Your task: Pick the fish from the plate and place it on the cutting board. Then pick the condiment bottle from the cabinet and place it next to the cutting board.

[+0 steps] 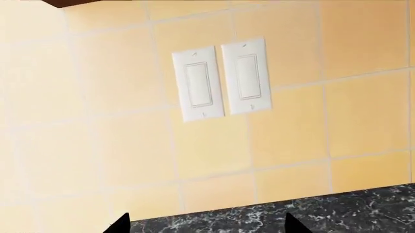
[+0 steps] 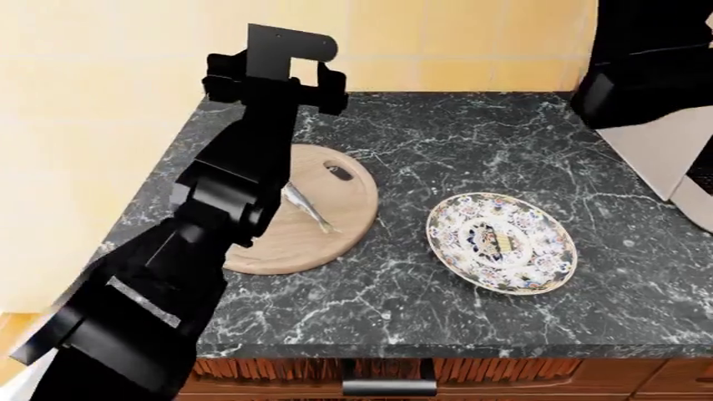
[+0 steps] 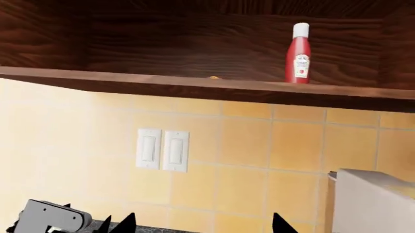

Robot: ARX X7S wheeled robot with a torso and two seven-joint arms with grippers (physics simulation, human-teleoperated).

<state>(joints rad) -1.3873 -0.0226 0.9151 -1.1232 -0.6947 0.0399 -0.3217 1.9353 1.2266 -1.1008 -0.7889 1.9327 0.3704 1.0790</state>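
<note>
Head view: left arm (image 2: 240,180) is extended toward the tabletop's rear-left corner, left gripper (image 1: 204,224) spread empty; slender silver fish (image 2: 309,208) is laid on the round pale wooden cutting board (image 2: 334,230); right gripper (image 3: 201,224) is parted, raised. Right wrist view: red ketchup bottle (image 3: 298,54) is shelved in the cabinet.

A small white label is seen on the condiment bottle (image 3: 298,54) standing in the cabinet (image 3: 194,43), but its print is too small to be read. No other text, number or sign can be read.
</note>
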